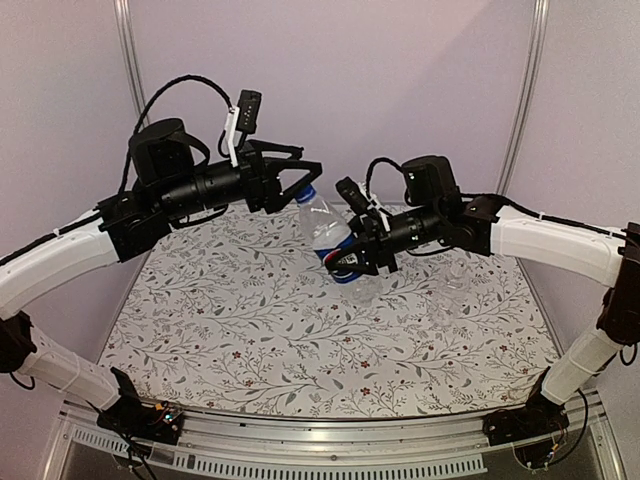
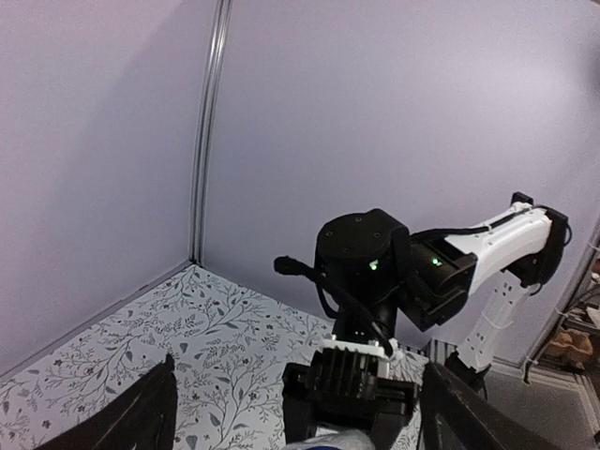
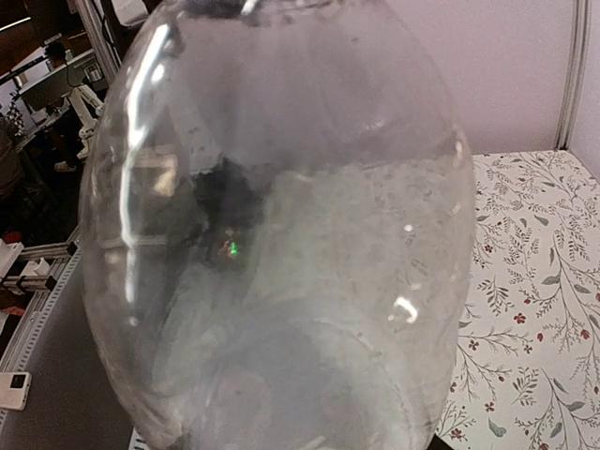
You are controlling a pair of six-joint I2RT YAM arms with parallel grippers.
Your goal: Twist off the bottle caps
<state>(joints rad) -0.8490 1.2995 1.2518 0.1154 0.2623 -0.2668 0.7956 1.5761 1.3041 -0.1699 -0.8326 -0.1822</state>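
The Pepsi bottle (image 1: 330,232), clear with a blue label band, is held tilted above the table, with its blue cap (image 1: 308,194) pointing up and left. My right gripper (image 1: 353,258) is shut on its lower body. In the right wrist view the bottle (image 3: 281,244) fills the frame and hides the fingers. My left gripper (image 1: 308,178) is open, with a finger on either side of the blue cap and not closed on it. In the left wrist view its fingers (image 2: 141,412) are spread wide, and the bottle's top (image 2: 328,441) just shows at the bottom edge. The plain bottle (image 1: 450,283) shows faintly on the table at right. Its whitish cap cannot be made out.
The table is covered with a floral cloth (image 1: 250,330). Pale walls with metal posts (image 1: 127,50) close the back and sides. The right arm's wrist (image 2: 361,272) faces the left wrist camera at close range.
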